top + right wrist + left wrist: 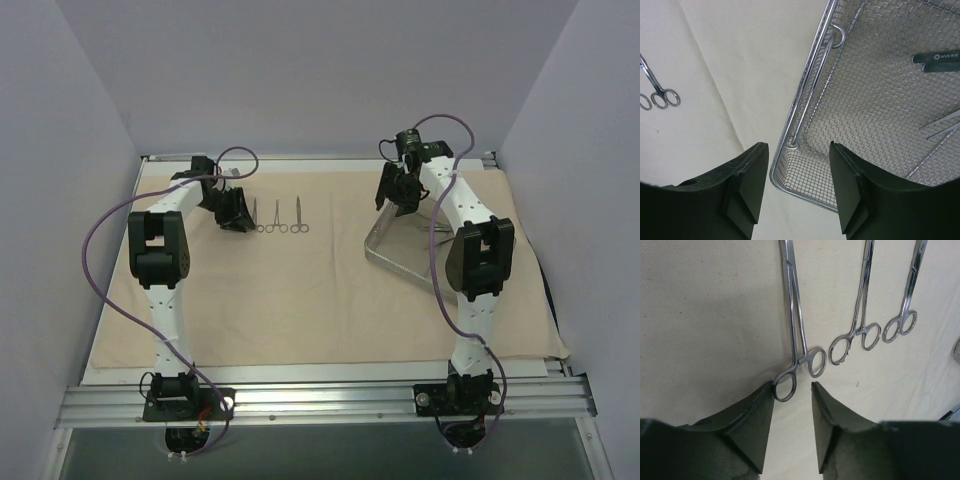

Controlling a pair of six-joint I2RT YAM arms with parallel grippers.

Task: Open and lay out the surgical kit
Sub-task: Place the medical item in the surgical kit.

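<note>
kit: nearest forceps [796, 315] of three lies flat on beige cloth wrap [705, 315], ring handle just ahead of left tool [792, 390] | handling: likely light, stiff, slippery, low-lying; pinch across shank near rings | left tool: spread, empty | wire tray [807, 80] under right tool [799, 150], spread, empty; more instruments [938, 57] inside

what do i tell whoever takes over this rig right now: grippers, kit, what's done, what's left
Left gripper: open, empty, just behind the ring handles of the leftmost instrument.
Right gripper: open, empty, over a corner of the wire mesh tray.
Done: beige cloth spread flat; three ring-handled instruments in a row on it.
Left: the black-handled tool and slim metal pieces lie in the tray, to be laid out; count unclear.
</note>
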